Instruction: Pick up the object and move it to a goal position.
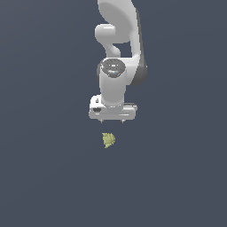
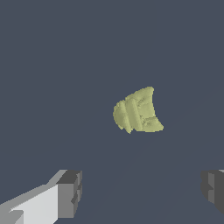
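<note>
The object (image 1: 108, 140) is a small yellow-green faceted lump lying on the dark grey floor, just below the white gripper (image 1: 112, 120) in the exterior view. It also shows in the wrist view (image 2: 137, 111), ahead of the fingers and apart from them. The gripper (image 2: 140, 192) is open and empty. Its two fingertips (image 2: 70, 192) stand far apart, much wider than the lump. The gripper does not touch the lump. The white arm rises behind it toward the top of the exterior view.
The dark grey floor (image 1: 44, 177) is flat and uniform around the lump. No goal marker shows in either view.
</note>
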`<state>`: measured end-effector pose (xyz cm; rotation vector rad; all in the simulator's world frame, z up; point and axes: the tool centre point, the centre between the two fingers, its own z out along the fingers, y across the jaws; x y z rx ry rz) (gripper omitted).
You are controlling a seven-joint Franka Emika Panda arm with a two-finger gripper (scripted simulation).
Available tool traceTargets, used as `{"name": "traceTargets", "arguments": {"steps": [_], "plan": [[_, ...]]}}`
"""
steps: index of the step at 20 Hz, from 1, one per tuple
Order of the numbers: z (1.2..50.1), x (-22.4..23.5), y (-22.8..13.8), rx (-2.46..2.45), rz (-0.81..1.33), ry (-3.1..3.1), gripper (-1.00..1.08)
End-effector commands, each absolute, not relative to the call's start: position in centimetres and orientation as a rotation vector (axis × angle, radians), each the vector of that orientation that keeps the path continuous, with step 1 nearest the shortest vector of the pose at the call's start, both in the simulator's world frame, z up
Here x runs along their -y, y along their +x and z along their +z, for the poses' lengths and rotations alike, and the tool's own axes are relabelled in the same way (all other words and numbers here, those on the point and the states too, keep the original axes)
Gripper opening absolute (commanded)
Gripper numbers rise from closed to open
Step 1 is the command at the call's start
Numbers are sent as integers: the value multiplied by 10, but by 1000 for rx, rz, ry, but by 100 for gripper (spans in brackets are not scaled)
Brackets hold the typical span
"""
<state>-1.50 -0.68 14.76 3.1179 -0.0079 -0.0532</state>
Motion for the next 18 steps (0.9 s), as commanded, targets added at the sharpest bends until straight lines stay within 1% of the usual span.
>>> {"name": "traceTargets", "arguments": {"steps": [1, 18], "plan": [[148, 7, -15, 8, -53, 3118, 100], [153, 1, -12, -61, -26, 3131, 100]]}}
